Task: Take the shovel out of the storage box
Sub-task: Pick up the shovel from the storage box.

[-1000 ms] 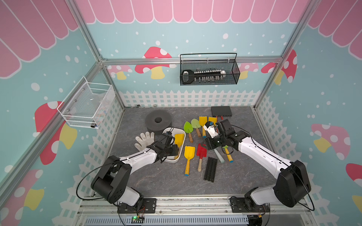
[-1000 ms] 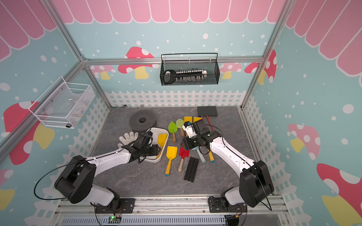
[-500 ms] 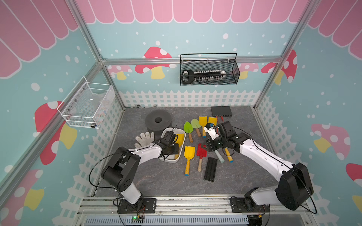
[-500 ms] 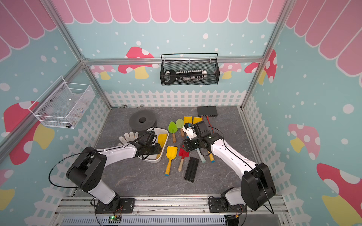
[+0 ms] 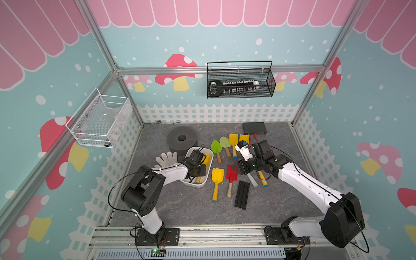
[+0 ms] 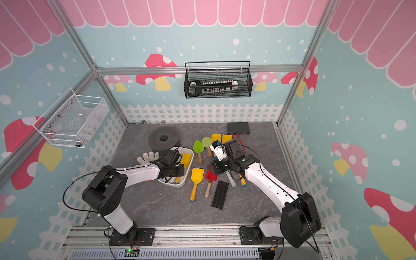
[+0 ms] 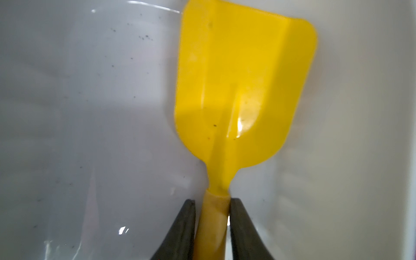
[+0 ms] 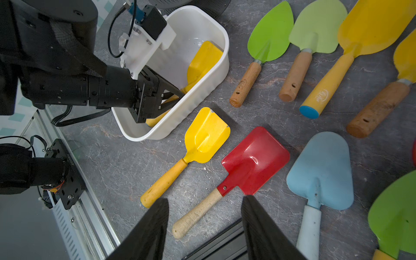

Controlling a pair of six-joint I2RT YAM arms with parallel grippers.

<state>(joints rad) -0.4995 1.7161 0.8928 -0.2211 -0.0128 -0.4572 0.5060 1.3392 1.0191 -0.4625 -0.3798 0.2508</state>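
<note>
Yellow shovel: the yellow square-bladed toy shovel (image 7: 245, 78) with its yellow handle lies flat on the box floor, tight along the long wall that faces the loose tools.
White box: the shallow white plastic storage box with rounded corners (image 8: 198, 101) sits on the grey stone-pattern tabletop (image 5: 180, 202), and the shovel is fully inside it.
Left gripper: the left gripper (image 7: 211, 201) is down in the box. Its black jaws are pinched on the handle just behind the blade's neck, one pad on each side. That's a grip!
Right gripper: the right gripper (image 8: 205, 198) has its jaws apart and holds nothing. It hangs over the wooden handle of a red flat-bladed shovel (image 8: 254, 159), well apart from the box.
Step in hand: the grasp looks made and the lift is not yet begun.
Next move: a straight rise until the blade clears the rim, then out over bare table. The grip sits near the blade, so the shovel should balance fairly well. Watch the blade edge against that wall, though, because a snag could drag the light box along. A second yellow shovel (image 8: 207, 135) lies just beside the box, so the set-down needs a free patch.
</note>
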